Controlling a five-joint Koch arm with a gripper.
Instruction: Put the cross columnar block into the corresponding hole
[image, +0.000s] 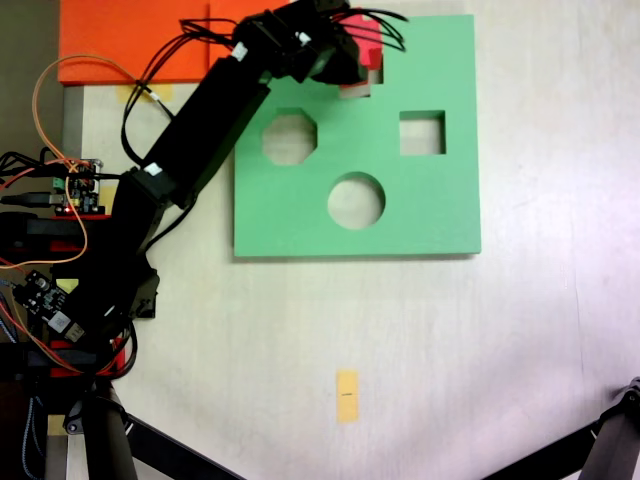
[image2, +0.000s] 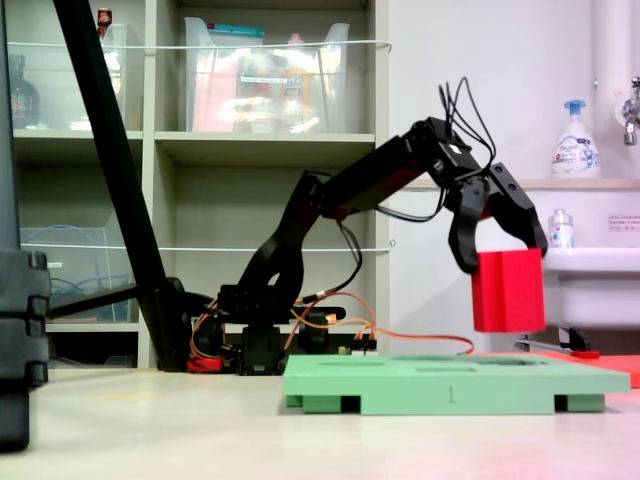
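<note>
The hand (image2: 503, 262) holds the red block (image2: 509, 291) by its top, its two fingers closed on the sides, so the block hangs upright and its lower end is free to go down into a hole. The block is in the air above the far part of the green board (image2: 455, 385), not touching it. In the top fixed view it is over the cross hole (image: 356, 89), which the arm (image: 215, 115) partly hides; I cannot tell if the cross shapes are aligned. The octagon hole (image: 289, 137), square hole (image: 422, 133) and round hole (image: 356, 200) are empty, showing the table (image: 520, 350).
</note>
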